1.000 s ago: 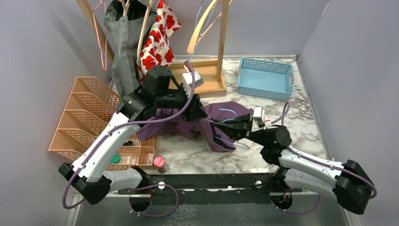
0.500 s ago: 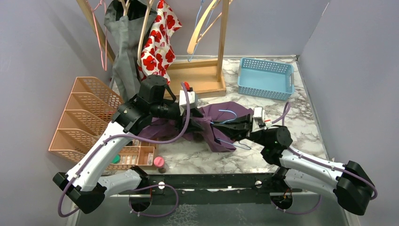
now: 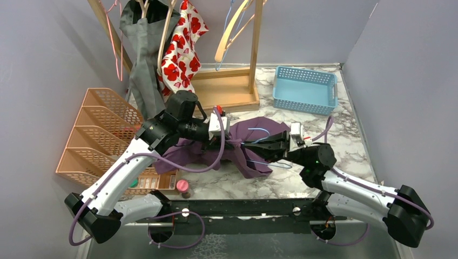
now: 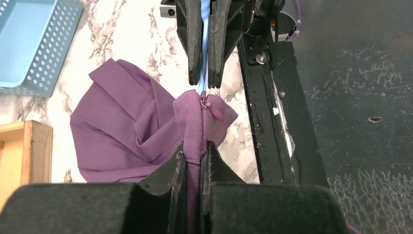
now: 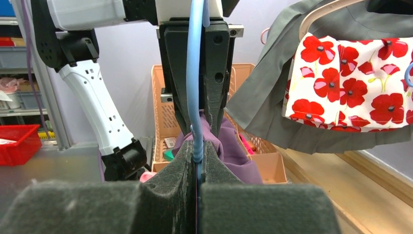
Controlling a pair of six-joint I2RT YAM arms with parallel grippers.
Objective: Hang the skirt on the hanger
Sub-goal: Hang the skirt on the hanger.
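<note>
Purple skirt [image 3: 251,164] lies bunched on the marble table [image 3: 345,135] between my arms. Left wrist: my left gripper [image 4: 195,152] is clamped on its zip edge, holding it up. Right wrist: my right gripper [image 5: 197,152] pinches the blue hanger [image 5: 194,73] tight, aimed at that edge for threading.

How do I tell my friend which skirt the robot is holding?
Find the white marble table, then look in front of the wooden clothes rack, beside the blue plastic basket. The plain purple fabric skirt lies crumpled there; the grey garment and the red-poppy cloth hang on the rack instead.
</note>
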